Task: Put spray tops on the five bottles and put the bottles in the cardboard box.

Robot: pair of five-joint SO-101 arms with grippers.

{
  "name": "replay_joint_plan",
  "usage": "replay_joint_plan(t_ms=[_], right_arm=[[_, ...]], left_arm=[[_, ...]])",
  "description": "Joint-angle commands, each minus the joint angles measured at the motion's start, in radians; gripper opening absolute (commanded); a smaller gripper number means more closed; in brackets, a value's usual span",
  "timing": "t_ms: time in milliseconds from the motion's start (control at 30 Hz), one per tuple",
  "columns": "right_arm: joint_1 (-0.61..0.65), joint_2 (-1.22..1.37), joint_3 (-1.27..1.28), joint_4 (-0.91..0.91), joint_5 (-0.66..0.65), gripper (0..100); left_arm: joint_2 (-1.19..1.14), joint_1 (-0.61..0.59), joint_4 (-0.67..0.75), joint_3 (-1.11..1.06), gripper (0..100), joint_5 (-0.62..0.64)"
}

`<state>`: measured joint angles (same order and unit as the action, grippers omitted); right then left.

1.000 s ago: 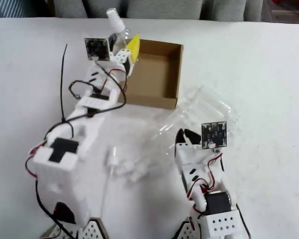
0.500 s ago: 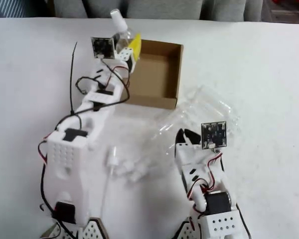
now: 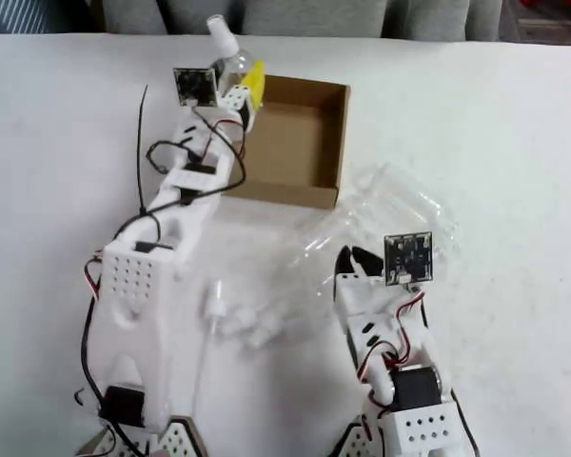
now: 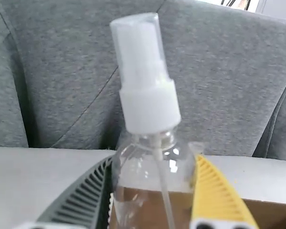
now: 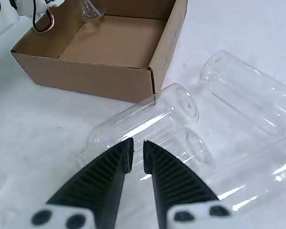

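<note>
My left gripper [image 3: 240, 84] is shut on a clear bottle [image 3: 230, 65] with a white spray top [image 3: 219, 30], held upright over the far left corner of the cardboard box [image 3: 300, 143]. In the left wrist view the bottle [image 4: 150, 162] stands between the grey finger [image 4: 81, 200] and the yellow finger [image 4: 214, 191]. Several clear bottles without tops [image 3: 381, 214] lie on the table right of the box. My right gripper [image 5: 137, 148] is slightly open with nothing in it, just short of the nearest bottle [image 5: 148, 119]. Loose spray tops [image 3: 214, 300] lie between the arms.
The table is white. The box [image 5: 109, 47] is open on top and nothing lies on the part of its floor that I can see. Grey chair backs [image 4: 229, 71] stand beyond the far table edge. Black and red cables [image 3: 138, 143] hang off the left arm.
The left arm's lower links have swung right and its wrist with the bottle has shifted slightly towards the box. The right arm has not moved.
</note>
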<state>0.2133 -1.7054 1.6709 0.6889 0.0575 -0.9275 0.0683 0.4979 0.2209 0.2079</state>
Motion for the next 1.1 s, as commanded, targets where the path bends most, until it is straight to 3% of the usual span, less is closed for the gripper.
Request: replay_joint_plan(t_ms=[0, 233, 500, 700, 833, 1067], right_arm=[[-0.01, -0.012, 0.023, -0.001, -0.009, 1.7], [-0.01, -0.012, 0.023, -0.001, -0.009, 1.7], [-0.01, -0.012, 0.023, -0.001, -0.009, 1.7], [-0.01, -0.012, 0.023, -0.001, -0.012, 1.7], [-0.01, -0.01, 0.023, 0.002, -0.092, 1.7], [-0.01, -0.01, 0.023, 0.016, -0.112, 1.7]], left_arm=[[-0.015, -0.012, -0.026, 0.109, 5, 0.003], [-0.09, -0.005, -0.035, 0.19, 5, 0.003], [-0.171, -0.013, -0.216, 0.342, 5, 0.002], [-0.22, -0.013, -0.31, 0.43, 5, -0.146], [-0.234, -0.013, -0.315, 0.443, 5, -0.161], [-0.24, -0.019, -0.311, 0.443, 6, -0.161]])
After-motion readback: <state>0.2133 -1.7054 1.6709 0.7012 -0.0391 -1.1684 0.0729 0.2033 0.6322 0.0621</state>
